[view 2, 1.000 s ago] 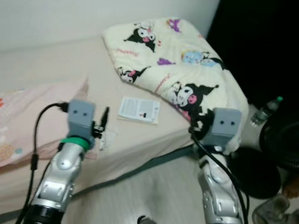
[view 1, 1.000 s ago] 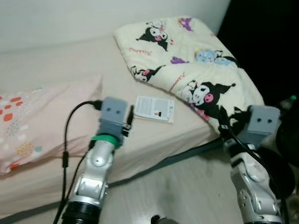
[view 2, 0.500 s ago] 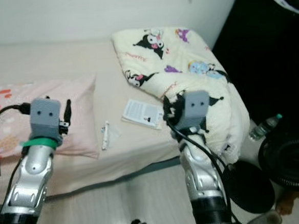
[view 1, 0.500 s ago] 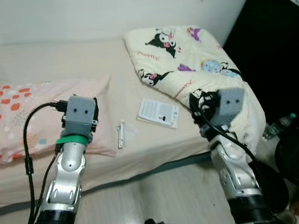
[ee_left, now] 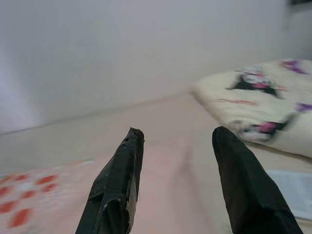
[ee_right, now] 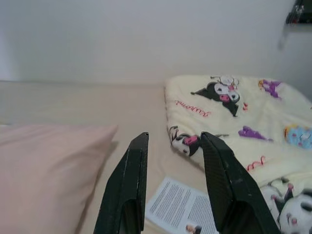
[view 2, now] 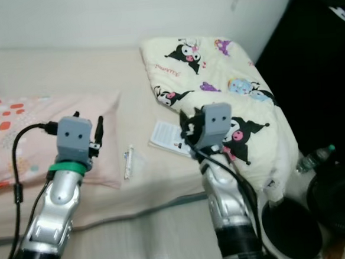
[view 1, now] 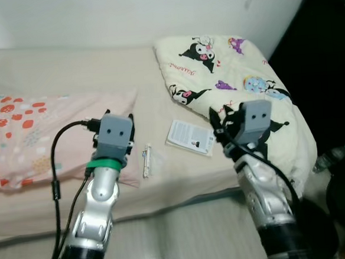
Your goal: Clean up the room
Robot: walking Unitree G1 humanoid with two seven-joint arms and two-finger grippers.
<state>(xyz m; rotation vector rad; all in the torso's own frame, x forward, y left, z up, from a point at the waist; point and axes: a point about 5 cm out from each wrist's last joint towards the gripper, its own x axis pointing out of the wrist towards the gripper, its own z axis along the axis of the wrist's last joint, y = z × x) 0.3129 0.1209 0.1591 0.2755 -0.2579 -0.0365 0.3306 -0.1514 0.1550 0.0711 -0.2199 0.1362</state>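
Just above the near edge of the beige-sheeted bed (view 1: 68, 71), both arms are raised with their fingers parted and nothing between them. Left claw (ee_left: 178, 146) hovers over the corner of the pale pink pillow with red spots (view 1: 36, 124), open. Right claw (ee_right: 170, 151) is open too, poised above the white printed leaflet (view 1: 189, 136) that lies flat on the sheet beside the folded cream blanket with black cartoon characters (view 1: 234, 83). Between pillow and leaflet rests a small clear plastic packet (view 1: 146, 160) (contents too small to tell). A plastic bottle (view 2: 312, 157) lies on the dark floor to the right.
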